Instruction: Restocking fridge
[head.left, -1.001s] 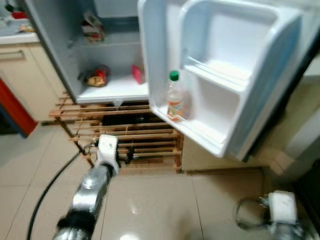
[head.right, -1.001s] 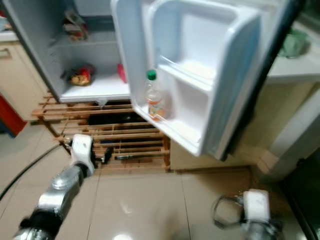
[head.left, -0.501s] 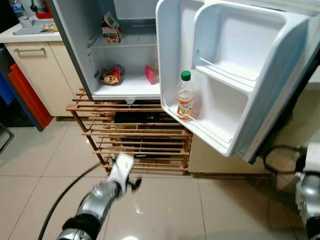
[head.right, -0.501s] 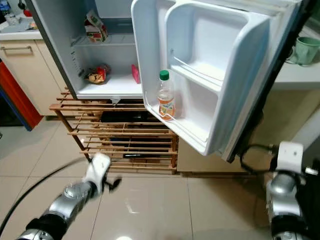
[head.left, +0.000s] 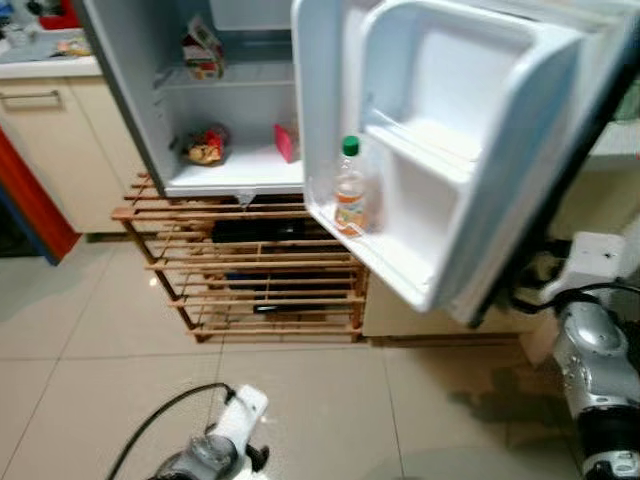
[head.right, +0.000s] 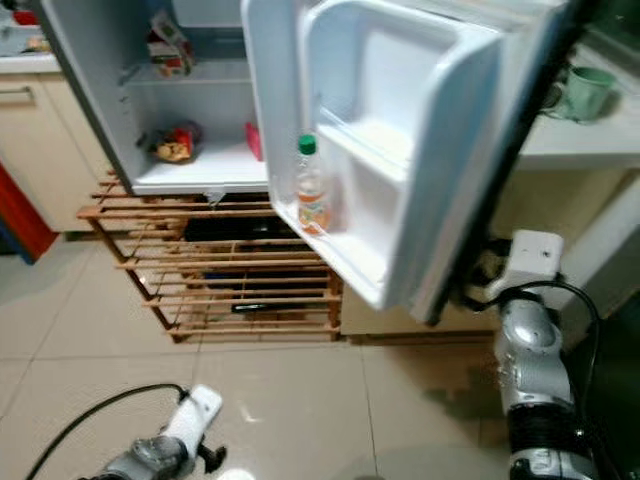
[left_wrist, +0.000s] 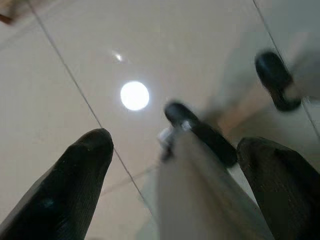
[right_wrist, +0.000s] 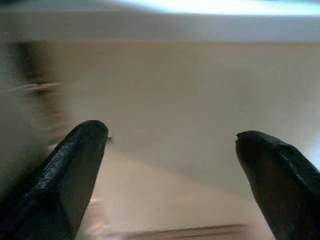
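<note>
Biggest worry here is the fridge door (head.left: 440, 150): it's swung wide open and juts out over the floor, and the right arm sits just beside and under its outer edge, so any lift or turn of that arm could clip the door and slam it or rattle the bottle (head.left: 350, 190) standing in the lower door shelf. That bottle looks tall and light (green cap, orange label), so my guess is it tips easily if the door gets knocked. The fridge (head.left: 225, 100) itself is mostly bare inside: a carton on the upper shelf, a red-and-yellow packet (head.left: 205, 146) and a small red item (head.left: 284, 142) on the lower one. Under it is a slatted wooden rack (head.left: 250, 270), which would snag anything reaching low. The left arm's own black cable (head.left: 150, 430) loops out above the tile floor, a real snag risk if the arm moves. Left gripper (left_wrist: 175, 165) hangs low over the floor, fingers spread, holding nothing. Right gripper (right_wrist: 170, 170) also has its fingers spread and empty, facing a beige surface. A green mug (head.right: 585, 90) sits on the desk behind the door.
</note>
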